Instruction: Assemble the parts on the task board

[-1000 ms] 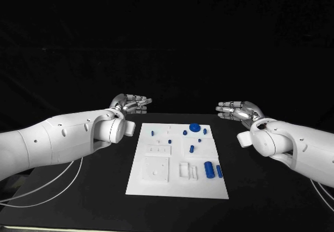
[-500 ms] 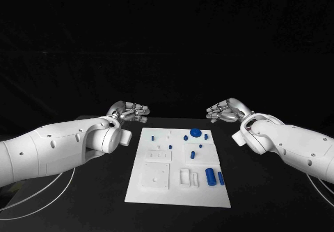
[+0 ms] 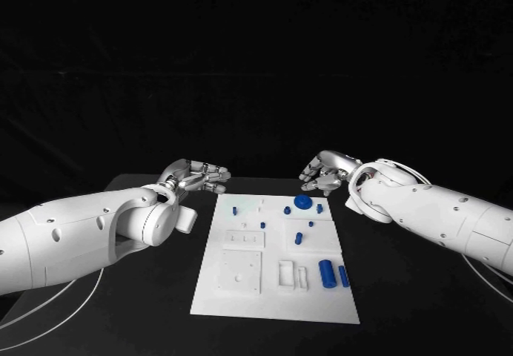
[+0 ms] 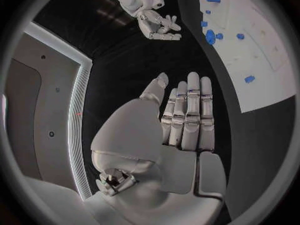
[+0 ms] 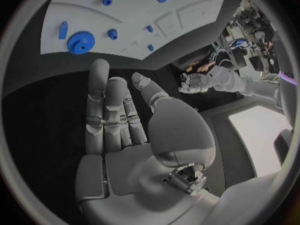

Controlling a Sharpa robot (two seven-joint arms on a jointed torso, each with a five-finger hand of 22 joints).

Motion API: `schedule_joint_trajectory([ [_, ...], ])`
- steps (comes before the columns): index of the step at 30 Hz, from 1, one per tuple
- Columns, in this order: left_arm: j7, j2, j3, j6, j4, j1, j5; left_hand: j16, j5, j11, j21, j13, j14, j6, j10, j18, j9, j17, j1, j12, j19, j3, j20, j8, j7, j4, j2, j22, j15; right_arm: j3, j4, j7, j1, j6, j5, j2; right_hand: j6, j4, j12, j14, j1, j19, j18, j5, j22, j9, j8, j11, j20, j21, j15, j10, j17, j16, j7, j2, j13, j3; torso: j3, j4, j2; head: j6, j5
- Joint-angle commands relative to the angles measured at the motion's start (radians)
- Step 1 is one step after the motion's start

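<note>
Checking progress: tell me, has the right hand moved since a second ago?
Yes. The right hand has moved toward the board's far end, now close to the blue gear.

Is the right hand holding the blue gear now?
No. The right hand is empty with fingers partly curled, and the blue gear lies on the task board.

The head view looks down from above at the task board (image 3: 276, 256) — centre, reaching toward 6 o'clock. Each wrist view sits close behind its own hand — both share the board's far end with it.
</note>
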Motion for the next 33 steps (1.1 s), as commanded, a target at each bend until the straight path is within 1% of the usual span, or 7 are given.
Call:
schedule_joint_trajectory([
  [1,0.026,-0.002,0.002,0.050,0.014,0.005,-0.010,-0.012,-0.004,0.000,-0.013,0.001,-0.007,-0.008,-0.005,-0.004,0.000,-0.006,-0.008,-0.002,0.004,-0.005,0.008,-0.002,0.000,-0.001,0.001,-0.011,0.002,0.000,-0.007,-0.064,0.001,0.070,-0.183,0.011,-0.003,0.003,0.004,-0.007,0.001,-0.002,0.003,-0.011,0.010,0.001,0.005,0.001,-0.001,0.005,0.002,-0.009,-0.006,0.008,-0.006,-0.013,0.000,-0.004,0.0012,0.0130,0.019,0.003,-0.008],
  [2,0.026,-0.003,0.002,0.054,0.018,0.006,-0.010,-0.018,-0.004,0.001,-0.022,0.001,-0.006,-0.008,-0.007,-0.003,0.000,-0.010,-0.009,-0.002,0.006,-0.006,0.010,-0.002,0.000,-0.002,0.002,-0.019,0.003,0.000,-0.009,-0.071,0.002,0.076,-0.203,0.016,-0.006,0.003,0.004,-0.008,0.002,-0.002,0.004,-0.015,0.013,0.000,0.005,0.001,0.000,0.007,0.003,-0.013,-0.008,0.011,-0.007,-0.014,0.000,-0.007,0.0014,0.0148,0.021,-0.001,-0.008],
  [6,0.025,-0.005,0.004,0.064,0.033,0.011,-0.010,-0.038,-0.003,-0.005,-0.035,0.001,-0.017,-0.005,0.013,-0.003,0.000,-0.019,-0.009,-0.003,0.006,-0.003,0.014,-0.001,-0.003,-0.005,0.007,-0.030,0.007,0.000,-0.019,-0.093,0.003,0.099,-0.266,0.032,-0.008,0.006,0.004,-0.012,0.012,-0.003,0.009,-0.025,0.032,0.000,0.005,0.003,0.005,0.009,0.006,-0.018,-0.023,0.030,-0.010,-0.015,0.001,-0.034,0.0019,0.0263,0.032,0.001,-0.018],
  [10,0.025,-0.007,0.004,0.066,0.047,0.016,-0.011,-0.056,-0.001,-0.010,-0.046,0.001,-0.008,0.002,0.029,-0.003,0.001,-0.025,-0.009,-0.002,0.013,0.000,0.014,0.000,-0.006,-0.011,0.011,-0.042,0.007,0.000,-0.027,-0.105,0.003,0.108,-0.301,0.041,-0.009,0.006,0.004,-0.017,0.021,-0.002,0.012,-0.028,0.047,0.000,0.004,0.003,0.008,0.004,0.008,-0.021,-0.037,0.044,-0.010,-0.013,0.001,-0.052,0.0024,0.0323,0.039,0.007,-0.025],
  [13,0.025,-0.010,0.004,0.065,0.058,0.020,-0.012,-0.063,0.000,-0.010,-0.050,0.001,-0.001,0.006,0.029,-0.004,0.000,-0.025,-0.012,-0.002,0.019,0.003,0.012,-0.002,-0.006,-0.016,0.011,-0.049,0.006,0.000,-0.035,-0.111,0.003,0.112,-0.321,0.049,-0.009,0.005,0.004,-0.018,0.023,-0.001,0.013,-0.027,0.056,0.000,0.005,0.003,0.008,0.000,0.008,-0.021,-0.045,0.052,-0.010,-0.011,0.000,-0.057,0.0017,0.0353,0.046,0.010,-0.031],
  [22,0.025,-0.018,0.005,0.061,0.087,0.036,-0.012,-0.068,0.000,-0.002,-0.053,0.001,0.001,0.004,0.002,-0.004,0.000,-0.025,-0.017,-0.003,0.023,0.002,0.013,-0.002,-0.004,-0.020,0.009,-0.055,0.008,0.000,-0.048,-0.118,0.003,0.121,-0.357,0.064,-0.009,0.004,0.004,-0.022,0.023,0.009,0.014,-0.025,0.114,0.000,0.005,0.004,0.009,-0.022,0.009,-0.021,-0.075,0.072,-0.010,-0.012,0.000,-0.053,0.0039,0.0439,0.064,0.015,-0.042],
  [33,0.022,-0.024,0.006,0.063,0.105,0.045,-0.013,-0.070,-0.001,0.001,-0.054,0.001,0.002,0.000,-0.005,-0.003,0.000,-0.025,-0.020,-0.003,0.024,0.001,0.014,-0.002,-0.003,-0.021,0.009,-0.058,0.008,-0.001,-0.050,-0.116,0.002,0.120,-0.371,0.077,-0.005,0.002,0.004,-0.024,0.025,0.018,0.015,-0.029,0.161,0.000,0.005,0.003,0.009,-0.047,0.009,-0.018,-0.082,0.084,-0.011,-0.011,0.000,-0.034,0.0016,0.0506,0.075,0.018,-0.041],
])
